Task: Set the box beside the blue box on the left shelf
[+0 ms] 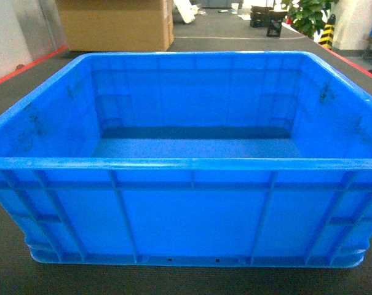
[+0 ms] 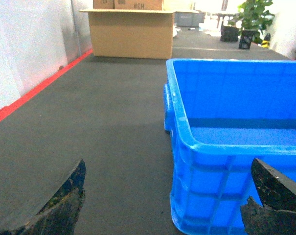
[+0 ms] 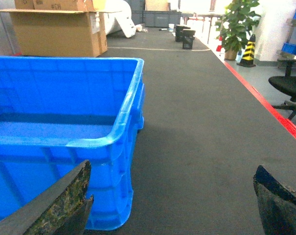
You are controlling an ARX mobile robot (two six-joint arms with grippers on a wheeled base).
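I'm at the pick-up step: the box (image 1: 186, 160) sits empty on the dark floor right ahead, ungrasped. My left pincer (image 2: 167, 205) and right pincer (image 3: 172, 205) both gape wide at its near corners. Next I'd close in on both side walls; a shelf is in sight at the far right.

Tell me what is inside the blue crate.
Nothing shows inside the blue crate: the head view sees only its bare smooth floor and inner walls. The strip of floor right behind the near wall is hidden by that wall, so anything lying flat there cannot be ruled out.
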